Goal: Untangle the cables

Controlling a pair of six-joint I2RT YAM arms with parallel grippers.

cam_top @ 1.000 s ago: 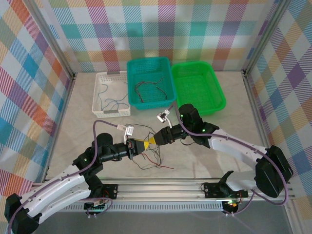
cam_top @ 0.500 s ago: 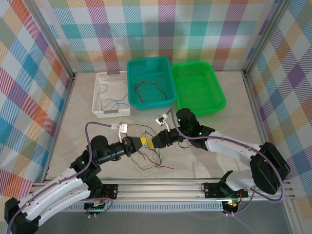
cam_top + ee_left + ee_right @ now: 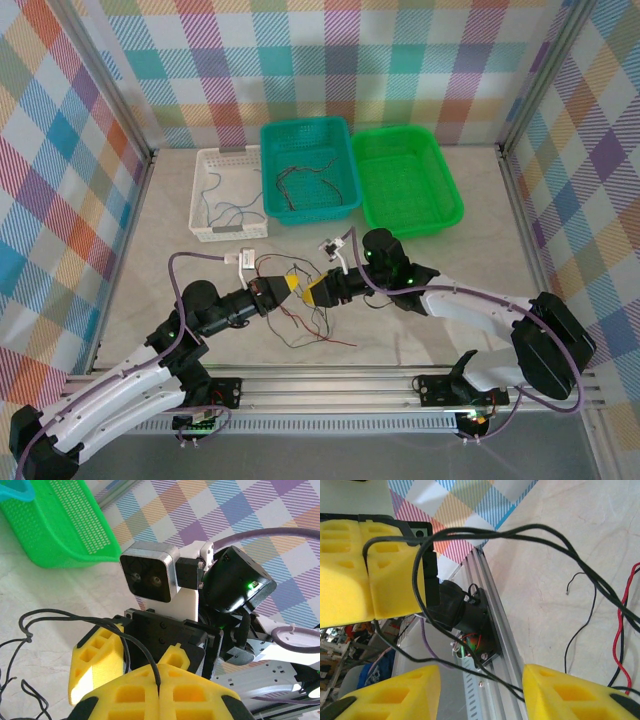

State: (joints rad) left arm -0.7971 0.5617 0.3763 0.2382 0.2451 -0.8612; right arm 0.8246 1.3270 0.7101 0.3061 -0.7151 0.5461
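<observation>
A tangle of thin black and red cables [image 3: 312,322] lies on the table in front of the two arms. My left gripper [image 3: 291,287] is shut on one black cable [image 3: 135,645], which arches up from between its yellow fingers [image 3: 125,695]. Facing it nose to nose, my right gripper [image 3: 316,291] is open, and black cable strands [image 3: 470,652] cross the gap between its fingers [image 3: 572,695]. In the right wrist view the left gripper [image 3: 367,570] shows at the top left with the cable looped over it. A red cable [image 3: 620,625] runs down the right edge.
Three baskets stand at the back: a white one [image 3: 203,190] holding blue and grey wires, a teal one [image 3: 345,170] holding dark wires, and a green one [image 3: 405,225]. The aluminium rail [image 3: 330,382] runs along the near edge. Plaid walls close in both sides.
Both grippers have hardly shifted sideways, still facing each other. The left arm has risen a little and the right arm has sunk a little. The held cable is lifted higher.
</observation>
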